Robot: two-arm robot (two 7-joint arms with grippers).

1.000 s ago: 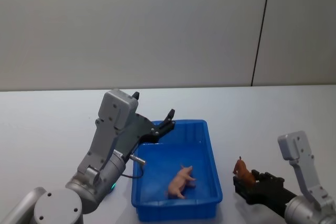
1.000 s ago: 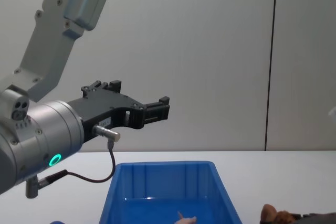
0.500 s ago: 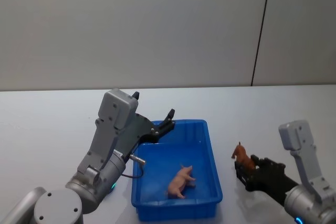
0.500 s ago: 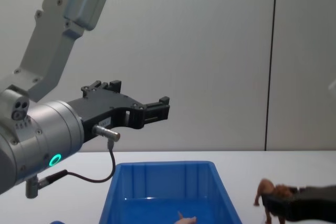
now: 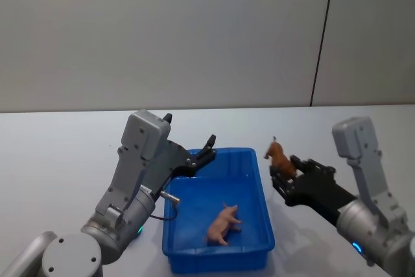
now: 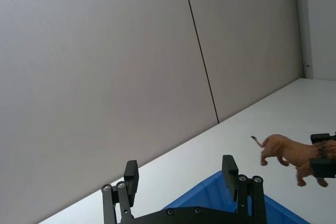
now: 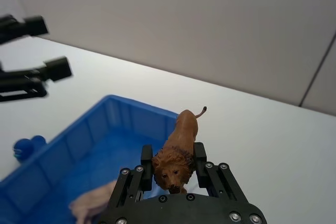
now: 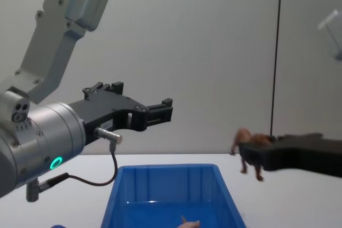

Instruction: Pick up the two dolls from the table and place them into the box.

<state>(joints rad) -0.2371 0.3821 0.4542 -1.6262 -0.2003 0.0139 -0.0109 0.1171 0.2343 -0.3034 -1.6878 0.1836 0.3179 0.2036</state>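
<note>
A: Holding the brown lion at the mane and shoulders in the right pincer — closed narrow around it, up in the air just beside the right rim of the blue box, not yet clearly over it.

B: And the pink pig?

A: Lying on its side on the box floor.

B: Left pincer?

A: Spread wide, gripping nothing, hovering above the box's far left corner.

B: Handling?

A: Probably light, stiff moulded plastic. Smooth too, so apt to slip or swivel, with the hindquarters and thin tail sticking out past the pads. Likely steadier gripped across the trunk. Hardly fragile — probably fine to release from low over the box.

B: Surface and room?

A: Plain white tabletop, flat and much wider than the box. Grey panelled wall behind, with one dark seam. Seemingly plenty of room to swing the lion leftward across the rim.
</note>
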